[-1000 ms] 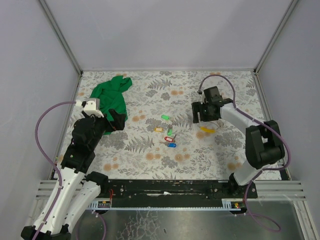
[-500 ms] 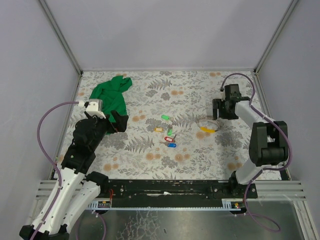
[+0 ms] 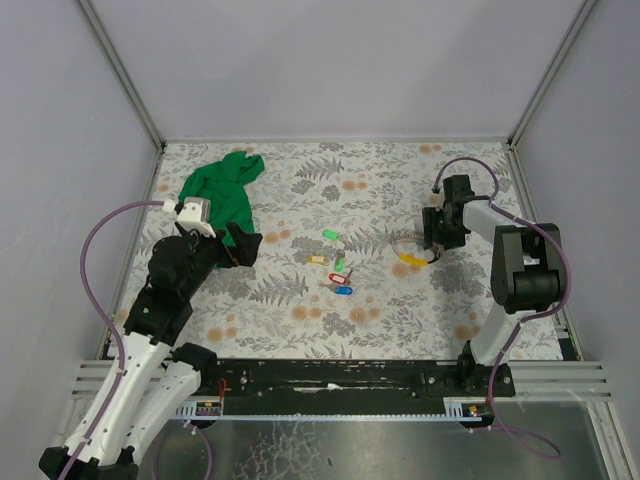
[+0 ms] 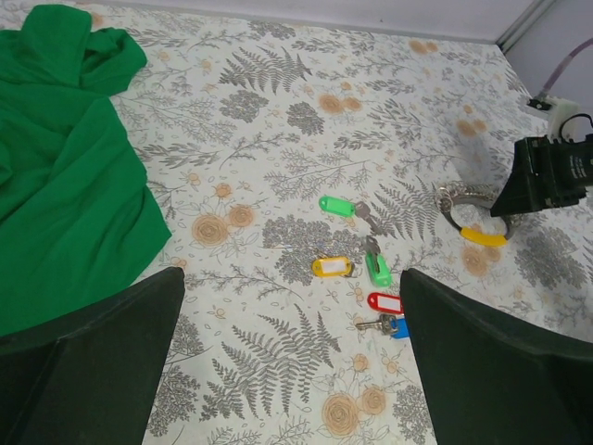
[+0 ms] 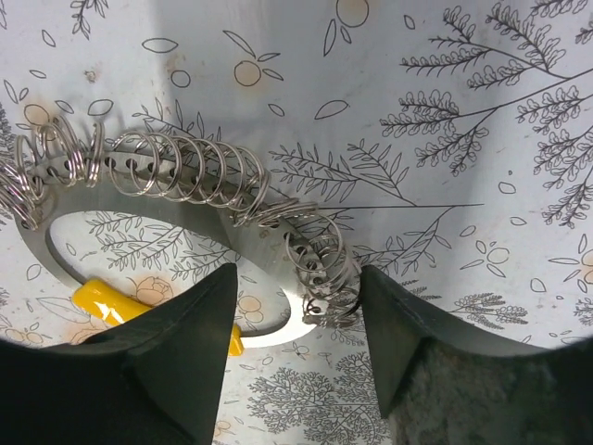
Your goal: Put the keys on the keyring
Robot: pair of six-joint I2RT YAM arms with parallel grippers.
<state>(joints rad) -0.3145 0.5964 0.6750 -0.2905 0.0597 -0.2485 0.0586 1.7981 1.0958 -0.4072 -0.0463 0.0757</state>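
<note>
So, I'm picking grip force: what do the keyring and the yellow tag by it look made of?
The keyring looks like bare metal: silver-grey, shiny, a flat holed band carrying small wire coils. The yellow tag looks like smooth, opaque plastic, evenly coloured and slightly glossy; only part of it shows.

Both arms I'm driving look alike: L arm (image 3: 160, 300), R arm (image 3: 520, 278), white lower links, black joints up top. Purple cable (image 3: 88, 250) loops off each wrist. White cam block (image 3: 190, 211) on L wrist. L end effector (image 4: 292, 271): fingers (image 4: 482, 371) matte black, blunt.
</note>
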